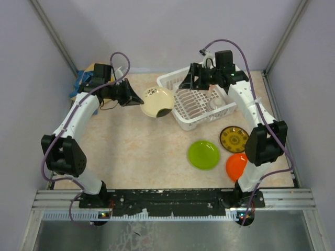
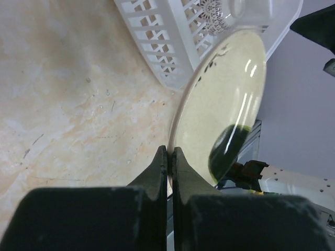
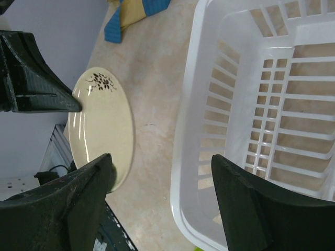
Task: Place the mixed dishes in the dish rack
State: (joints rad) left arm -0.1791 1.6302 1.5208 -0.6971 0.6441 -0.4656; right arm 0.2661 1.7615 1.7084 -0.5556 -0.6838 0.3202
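My left gripper (image 1: 140, 99) (image 2: 170, 151) is shut on the rim of the cream plate (image 1: 157, 102) (image 2: 225, 104) with a dark patch and holds it tilted above the table, just left of the white dish rack (image 1: 180, 120) (image 2: 157, 36). My right gripper (image 1: 183, 83) (image 3: 162, 162) is open and empty over the rack's far-left part, with the cream plate (image 3: 102, 130) to its left. A small white patterned bowl (image 1: 215, 104) sits in the rack. A lime-green plate (image 1: 203, 155), an orange plate (image 1: 235, 166) and a brown-yellow patterned plate (image 1: 234, 138) lie on the table. The pink cup is not visible.
A blue and yellow cloth (image 1: 82, 83) (image 3: 133, 13) lies at the far left corner. Grey walls and metal posts enclose the table. The arm bases stand on a black rail (image 1: 172, 198) at the near edge.
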